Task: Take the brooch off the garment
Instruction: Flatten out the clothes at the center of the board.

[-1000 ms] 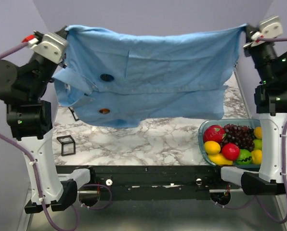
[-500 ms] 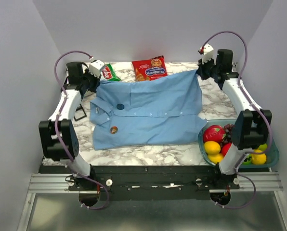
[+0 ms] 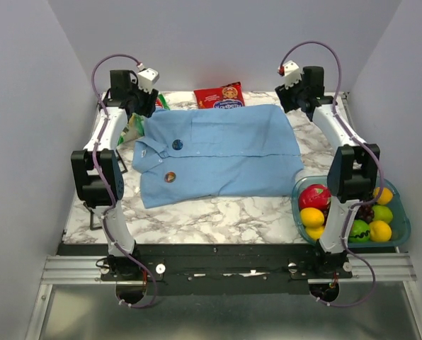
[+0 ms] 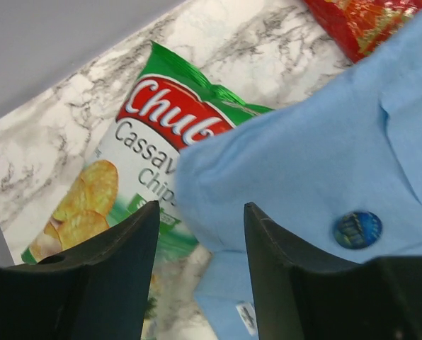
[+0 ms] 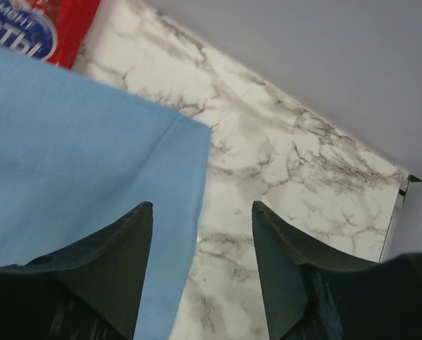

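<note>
The garment, a light blue shirt [image 3: 225,145], lies flat on the marble table. The brooch [image 3: 177,144], a small round dark blue pin, sits near its collar and also shows in the left wrist view as the brooch [image 4: 357,229]. My left gripper [image 3: 137,106] [image 4: 200,206] hovers open over the shirt's far left corner, nothing between its fingers. Over the shirt's far right corner [image 5: 161,142] my right gripper [image 3: 290,100] [image 5: 201,206] stands open and empty.
A second, orange-brown pin [image 3: 170,177] sits lower on the shirt. A green chips bag [image 4: 140,149] lies under the shirt's left corner and a red snack bag [image 3: 219,95] at the back. A fruit container [image 3: 403,221] stands front right.
The shirt, held up stretched between both grippers a second ago, now lies flat on the table. Both grippers have opened and let go of its corners.
</note>
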